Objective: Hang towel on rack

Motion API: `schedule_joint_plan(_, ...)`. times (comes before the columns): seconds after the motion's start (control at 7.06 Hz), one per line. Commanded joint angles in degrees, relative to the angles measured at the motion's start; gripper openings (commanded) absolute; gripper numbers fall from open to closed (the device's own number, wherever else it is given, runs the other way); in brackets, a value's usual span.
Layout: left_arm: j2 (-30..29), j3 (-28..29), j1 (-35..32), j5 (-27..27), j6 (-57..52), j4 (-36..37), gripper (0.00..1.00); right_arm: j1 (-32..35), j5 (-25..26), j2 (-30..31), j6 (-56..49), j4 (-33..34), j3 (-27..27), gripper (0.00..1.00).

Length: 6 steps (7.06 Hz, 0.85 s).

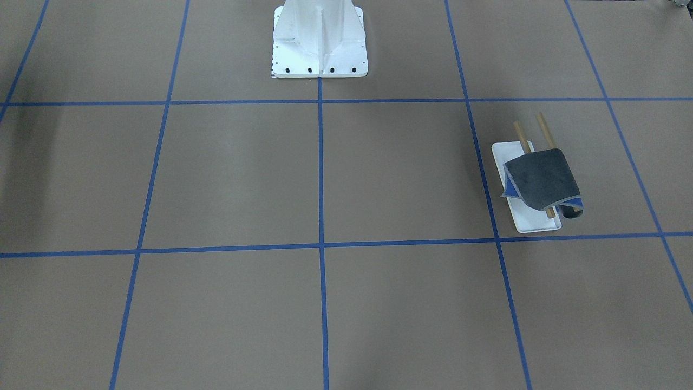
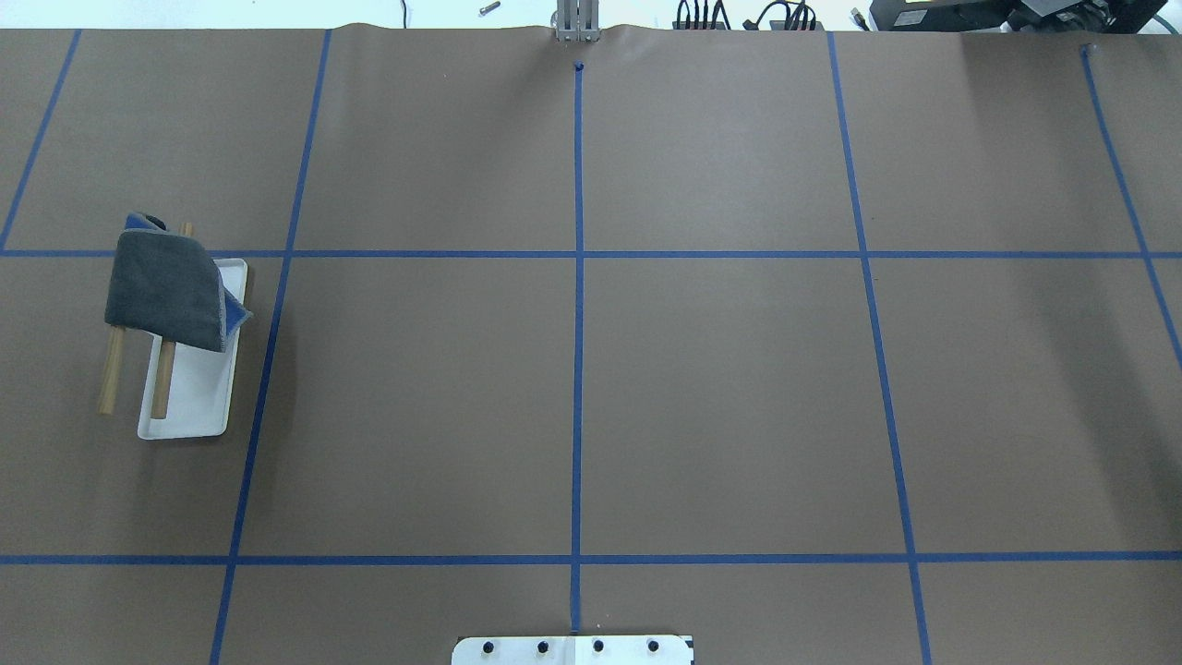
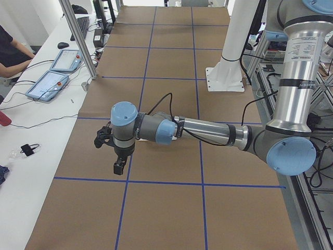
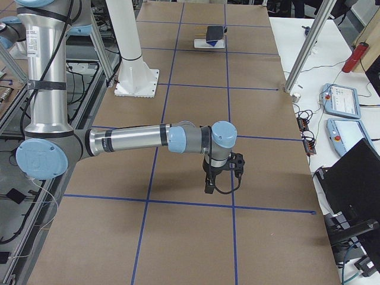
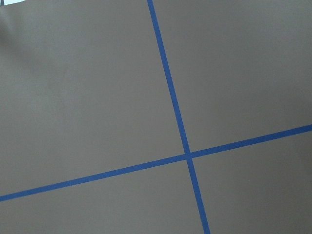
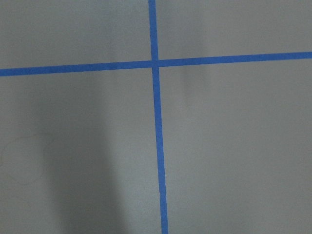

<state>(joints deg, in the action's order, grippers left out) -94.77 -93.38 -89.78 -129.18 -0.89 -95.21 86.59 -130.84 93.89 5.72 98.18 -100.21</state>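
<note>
The towel hangs dark grey face up over the rack's two wooden rods, with blue showing at its lower corners. The rack's white tray base sits on the brown table. Both also show in the overhead view at the far left, towel over tray, and small and far in the exterior right view. My left gripper shows only in the exterior left view, my right gripper only in the exterior right view. Both hang over bare table, away from the rack. I cannot tell if either is open or shut.
The large white bolted pedestal stands at the robot's side of the table, mid-width. Blue tape lines divide the table into squares. A white desk with tablets and a metal post border the far edge.
</note>
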Motion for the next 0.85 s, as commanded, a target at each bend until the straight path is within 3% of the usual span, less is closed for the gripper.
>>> schedule_joint_plan(0.0, 1.1, 0.7, 0.3, 0.0, 1.9, -0.9, 0.99, 0.8, 0.1, 1.0, -1.1, 0.0, -0.2, 1.00)
schedule_joint_plan(0.71, 1.0, 0.7, 0.3, -0.2, 2.7, -1.6, 0.99, 1.1, 0.0, 0.5, -0.7, 0.0, -0.2, 1.00)
